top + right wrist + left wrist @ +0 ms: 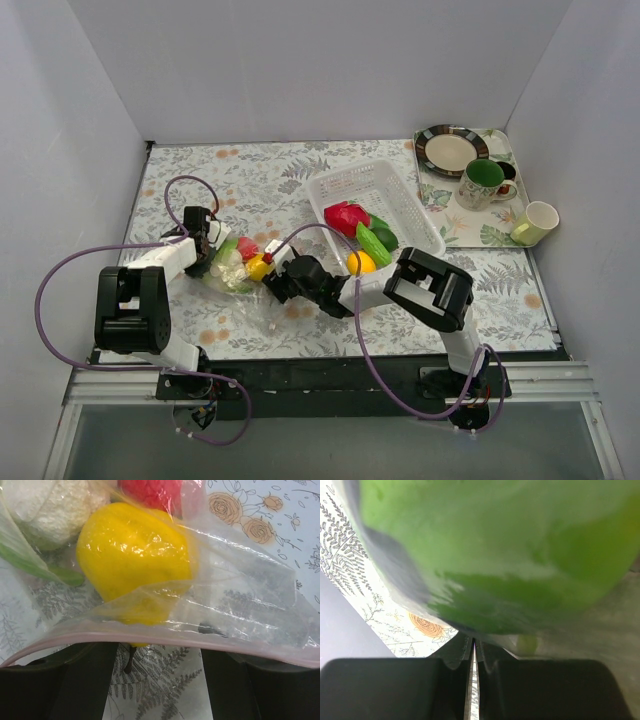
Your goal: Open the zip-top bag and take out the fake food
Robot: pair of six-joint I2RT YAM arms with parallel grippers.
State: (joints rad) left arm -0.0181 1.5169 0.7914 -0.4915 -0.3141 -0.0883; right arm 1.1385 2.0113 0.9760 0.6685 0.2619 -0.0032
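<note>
Clear plastic zip-top bag (238,285) lies on a flowered table (200,180) between two pincers. Right pincer (272,282), jaws apart, has the bag's pink zip strip (165,639) lying across its fingers (60,685). Left pincer (212,248), jaws pressed together, sits at the bag's opposite end. Four toy foods (250,262) show inside the bag: one yellow piece (132,560), one red piece (150,492), one whitish piece (55,507), one green piece (495,545).

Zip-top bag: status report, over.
Left gripper shut beside clear plastic zip-top bag. Right gripper open at its pink zip strip. Yellow plastic toy fruit inside, not out. White perforated basket close by on the right.
</note>
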